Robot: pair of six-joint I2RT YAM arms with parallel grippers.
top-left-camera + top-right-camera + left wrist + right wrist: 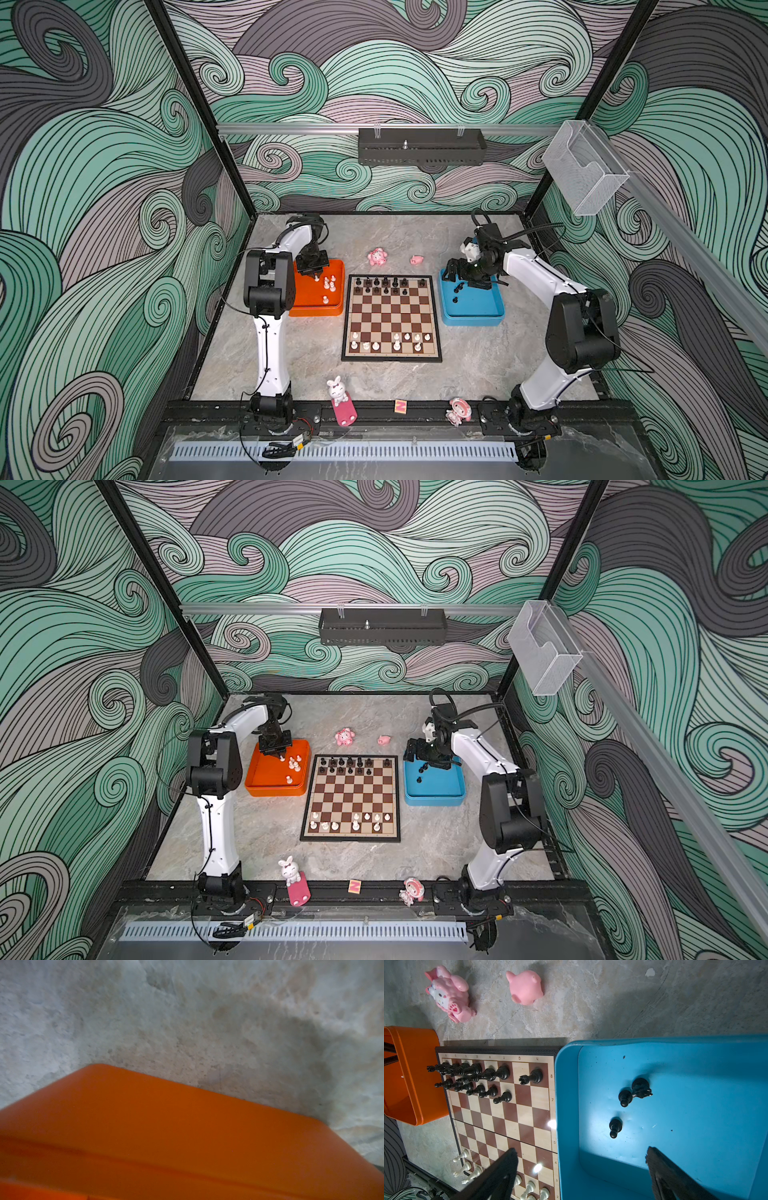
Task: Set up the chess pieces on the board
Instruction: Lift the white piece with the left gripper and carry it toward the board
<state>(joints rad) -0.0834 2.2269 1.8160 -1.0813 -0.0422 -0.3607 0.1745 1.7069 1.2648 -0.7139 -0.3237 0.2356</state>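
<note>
The board [390, 316] lies mid-table, with black chess pieces [386, 284] on its far two rows and white ones [397, 343] on its near two. Loose white pieces [329, 283] stand in the orange tray [307, 305]. My left gripper [313, 273] points down into that tray's far corner, and a white piece [316, 277] sits right at its tips. The left wrist view shows only the tray wall [166, 1126] and the table top. My right gripper [581, 1149] hangs open over the blue tray [695, 1084], above three loose black pieces [625, 1097].
Two pink figurines [377, 257] [416, 260] lie beyond the board. At the front edge are a white bunny on a pink stand [338, 392], a small lettered block [400, 406] and a pink-hatted doll [459, 411].
</note>
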